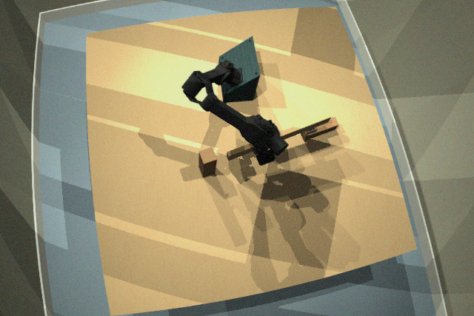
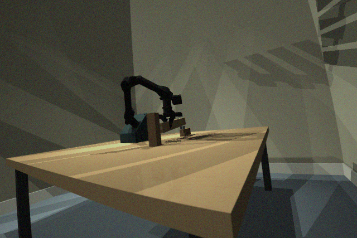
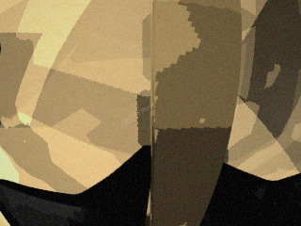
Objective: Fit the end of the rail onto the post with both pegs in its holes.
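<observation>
The wooden rail (image 1: 240, 151) (image 2: 178, 122) (image 3: 195, 105) is held up off the table and looks roughly level. My gripper (image 2: 170, 122) (image 3: 166, 152) is shut on it, between its middle and its near end. The short post (image 1: 207, 156) (image 2: 153, 129) stands upright beyond the near end, with a gap between them in the top view. The rail's far end is near the footboard block (image 1: 325, 128) (image 2: 187, 131). The bracket (image 1: 310, 131) (image 2: 182, 127) shows beside and below the rail, which appears clear of it. The pegs and the holes cannot be made out.
The arm's teal base (image 1: 244, 58) (image 2: 129, 136) stands on the table (image 1: 152, 228) (image 2: 161, 169) behind the rail. The arm reaches over the rail and hides part of its middle in the top view. Broad shadows cross the table.
</observation>
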You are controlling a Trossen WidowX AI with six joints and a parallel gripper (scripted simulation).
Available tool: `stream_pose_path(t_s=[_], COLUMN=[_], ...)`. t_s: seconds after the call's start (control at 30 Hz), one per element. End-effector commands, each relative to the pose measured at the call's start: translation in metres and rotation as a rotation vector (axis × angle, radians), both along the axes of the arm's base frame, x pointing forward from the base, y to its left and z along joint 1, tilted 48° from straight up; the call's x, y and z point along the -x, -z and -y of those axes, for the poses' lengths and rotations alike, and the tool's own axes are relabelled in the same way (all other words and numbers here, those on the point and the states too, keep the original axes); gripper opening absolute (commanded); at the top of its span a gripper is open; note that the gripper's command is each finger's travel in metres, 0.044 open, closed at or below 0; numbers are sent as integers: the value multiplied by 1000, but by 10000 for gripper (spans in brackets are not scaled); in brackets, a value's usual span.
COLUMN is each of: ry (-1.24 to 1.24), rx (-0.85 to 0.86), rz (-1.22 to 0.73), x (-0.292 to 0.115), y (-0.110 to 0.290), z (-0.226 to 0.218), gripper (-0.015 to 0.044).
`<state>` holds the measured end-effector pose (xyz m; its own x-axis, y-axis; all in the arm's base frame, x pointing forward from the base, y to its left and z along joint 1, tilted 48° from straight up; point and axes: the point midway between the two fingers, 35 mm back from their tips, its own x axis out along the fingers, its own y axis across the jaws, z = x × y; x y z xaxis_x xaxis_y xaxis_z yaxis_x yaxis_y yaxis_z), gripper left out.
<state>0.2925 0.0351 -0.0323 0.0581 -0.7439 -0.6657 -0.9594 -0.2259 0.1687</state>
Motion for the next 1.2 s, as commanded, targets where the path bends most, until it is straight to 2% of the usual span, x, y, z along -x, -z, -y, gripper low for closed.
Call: stream_pose_path(t_s=[0.0, 1.17], ry=[2, 2], rx=[-16, -16], rz=[7, 7], x=[-1, -1], y=[0, 2], z=[-3, 1], gripper=[0, 0])
